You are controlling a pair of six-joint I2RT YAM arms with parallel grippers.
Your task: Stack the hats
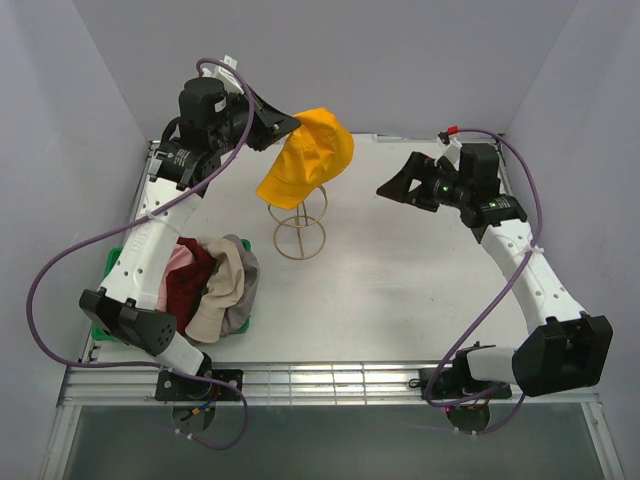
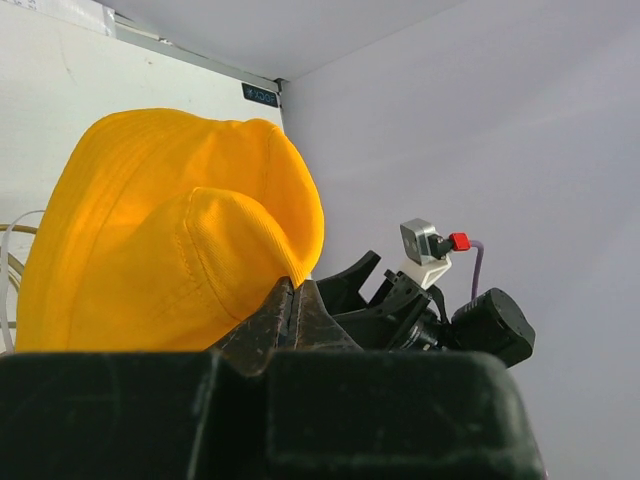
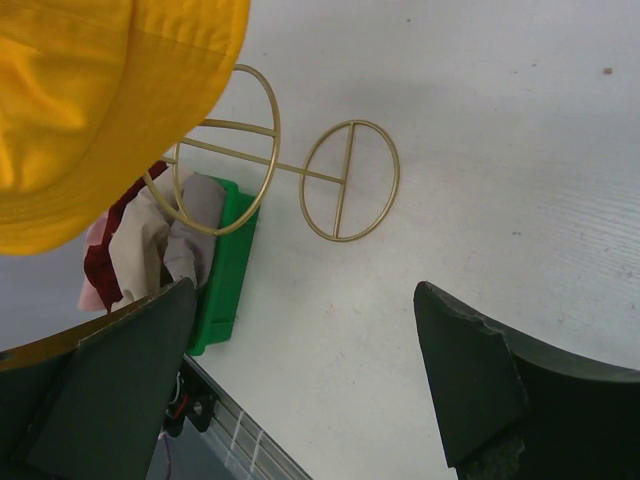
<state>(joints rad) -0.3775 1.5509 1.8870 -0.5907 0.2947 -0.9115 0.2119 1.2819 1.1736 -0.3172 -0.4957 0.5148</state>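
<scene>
A yellow-orange hat [image 1: 310, 155] hangs over the gold wire stand [image 1: 300, 238], held up at its brim by my left gripper [image 1: 286, 128], which is shut on the fabric. In the left wrist view the hat [image 2: 170, 230] fills the left side, with the left gripper [image 2: 291, 286] pinching its edge. The other hats lie heaped at the front left: pink [image 1: 180, 262], dark red [image 1: 188, 287], cream-beige [image 1: 225, 275] and grey [image 1: 243, 300]. My right gripper [image 1: 396, 186] hovers open to the right of the stand and holds nothing. Its wrist view shows the right gripper [image 3: 310, 375] above bare table, with the yellow hat [image 3: 90, 110] at the top left.
The heap of hats lies in a green tray [image 1: 100, 330] whose wall [image 3: 225, 270] shows in the right wrist view, behind the stand's globe and round base ring [image 3: 350, 180]. Grey walls close in the white table [image 1: 400, 290] on three sides.
</scene>
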